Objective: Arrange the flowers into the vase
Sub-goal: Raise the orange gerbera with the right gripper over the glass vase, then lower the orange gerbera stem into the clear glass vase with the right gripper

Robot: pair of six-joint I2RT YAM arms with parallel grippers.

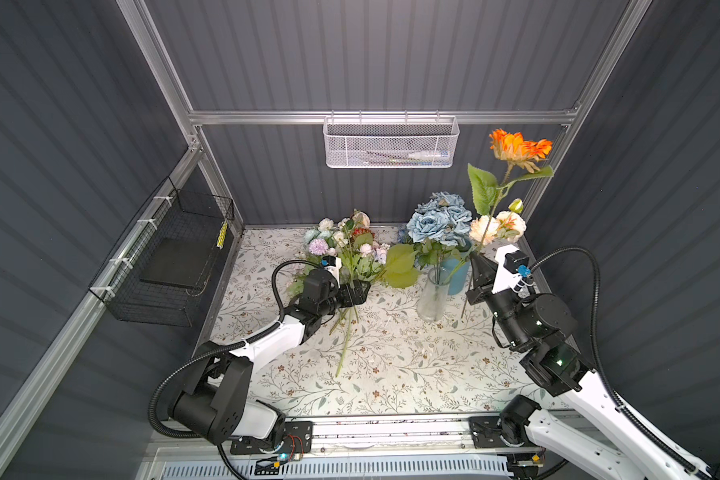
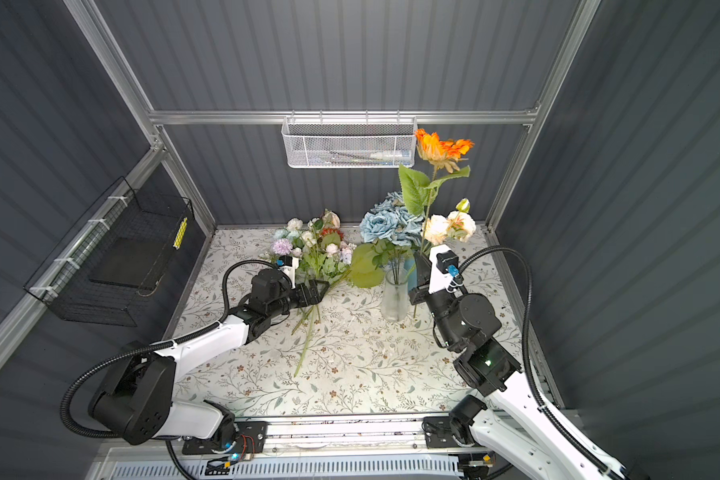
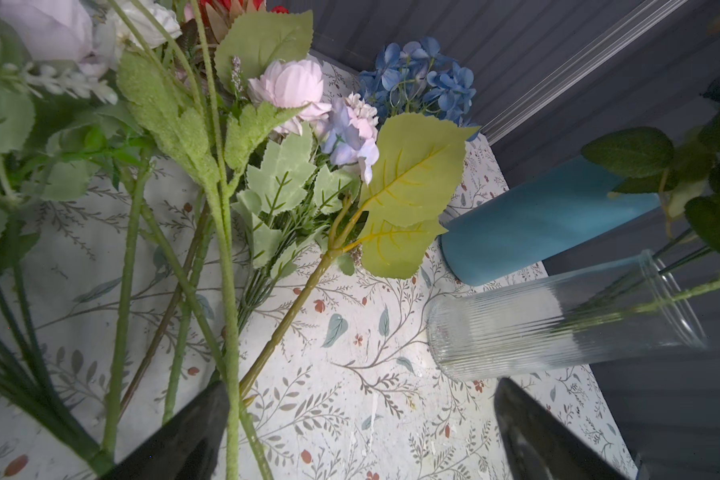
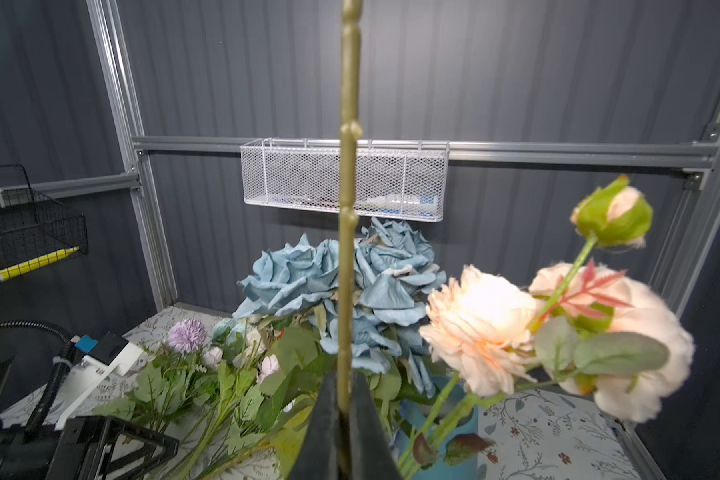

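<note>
My right gripper (image 1: 477,262) (image 4: 344,399) is shut on the yellow-green stem of an orange flower (image 1: 518,148), held upright just right of the clear ribbed vase (image 1: 433,297) (image 3: 558,320). The stem's lower end hangs beside that vase, outside it. Blue roses (image 1: 439,222) stand in the clear vase. My left gripper (image 1: 356,291) (image 3: 360,384) is open, low over the stems of the flowers (image 1: 350,249) piled on the table's far left. A fuzzy green stem (image 3: 229,316) runs along one finger; nothing is gripped.
A blue vase (image 1: 460,276) (image 3: 533,220) with peach blossoms (image 1: 497,226) stands behind the clear one. A white mesh basket (image 1: 389,143) hangs on the back wall and a black wire basket (image 1: 171,257) on the left wall. The floral tablecloth (image 1: 391,365) covers the table.
</note>
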